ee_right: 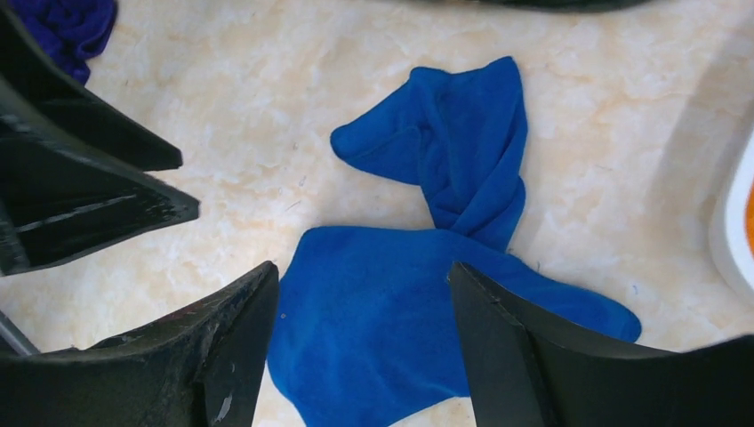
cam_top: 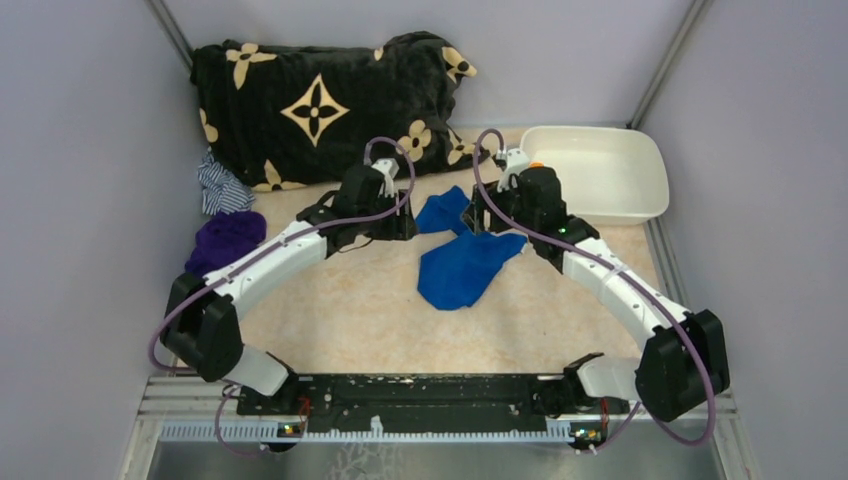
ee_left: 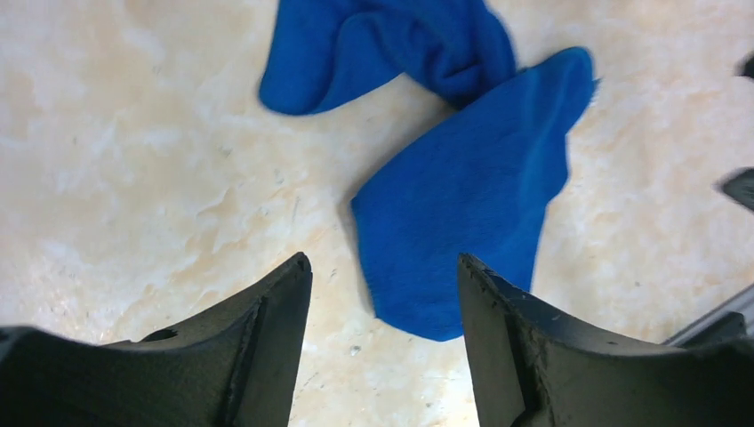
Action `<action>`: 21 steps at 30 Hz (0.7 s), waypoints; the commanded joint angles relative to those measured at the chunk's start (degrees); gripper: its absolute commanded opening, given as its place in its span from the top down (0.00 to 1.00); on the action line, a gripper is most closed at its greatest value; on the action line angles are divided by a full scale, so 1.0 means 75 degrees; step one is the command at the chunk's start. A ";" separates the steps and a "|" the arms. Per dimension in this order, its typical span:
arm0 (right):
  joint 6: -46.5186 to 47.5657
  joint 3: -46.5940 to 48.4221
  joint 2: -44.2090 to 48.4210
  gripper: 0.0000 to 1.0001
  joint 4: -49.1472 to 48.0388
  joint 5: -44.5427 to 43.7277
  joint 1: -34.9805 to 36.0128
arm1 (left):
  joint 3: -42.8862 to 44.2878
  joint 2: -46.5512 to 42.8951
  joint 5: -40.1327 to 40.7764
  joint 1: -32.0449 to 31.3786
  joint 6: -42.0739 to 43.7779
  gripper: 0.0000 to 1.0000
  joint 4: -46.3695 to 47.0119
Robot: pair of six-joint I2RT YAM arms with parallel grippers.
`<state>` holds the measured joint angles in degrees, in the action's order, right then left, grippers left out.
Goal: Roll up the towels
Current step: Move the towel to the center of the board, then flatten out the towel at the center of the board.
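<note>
The blue towel (cam_top: 462, 265) lies loose and twisted in the middle of the table, a narrow crumpled end (cam_top: 443, 211) pointing to the back. My left gripper (ee_left: 383, 260) hovers open over the table beside the towel's crumpled end, with nothing between its fingers. Above the broad part of the same towel (ee_right: 391, 329), my right gripper (ee_right: 363, 267) stands open and holds nothing. In the top view the left gripper (cam_top: 408, 215) and right gripper (cam_top: 482, 216) flank the crumpled end. Of the orange towel, only a sliver (cam_top: 537, 164) shows at the white tub's edge.
A white tub (cam_top: 610, 175) stands at the back right. A big black blanket with tan flowers (cam_top: 320, 105) fills the back left. A striped cloth (cam_top: 220, 188) and a purple cloth (cam_top: 225, 240) lie by the left wall.
</note>
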<state>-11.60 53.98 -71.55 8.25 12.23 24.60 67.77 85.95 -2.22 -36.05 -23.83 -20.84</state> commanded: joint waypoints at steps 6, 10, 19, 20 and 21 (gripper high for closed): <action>0.0160 -0.0126 -0.0383 0.31 0.0124 -0.0651 0.0625 | -0.0423 0.1065 0.0037 0.0894 0.0039 0.32 0.1167; 0.0180 -0.0295 -0.0377 0.31 0.0253 -0.0840 0.0679 | 0.0684 0.2367 0.0232 0.0996 0.0350 0.35 0.0916; 0.0242 -0.0368 -0.0510 0.31 0.0296 -0.0923 0.0750 | 0.2133 0.3893 0.0416 0.0926 0.0728 0.56 0.0336; 0.0245 -0.0374 -0.0530 0.31 0.0293 -0.0924 0.0750 | 0.2188 0.3965 0.0487 0.0877 0.0771 0.56 0.0263; 0.0245 -0.0385 -0.0537 0.32 0.0285 -0.0921 0.0751 | 0.2215 0.4029 0.0595 0.0825 0.0807 0.56 0.0205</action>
<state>-10.52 51.24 -74.87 12.01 6.02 29.47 81.73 114.28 0.40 -28.73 -19.97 -16.84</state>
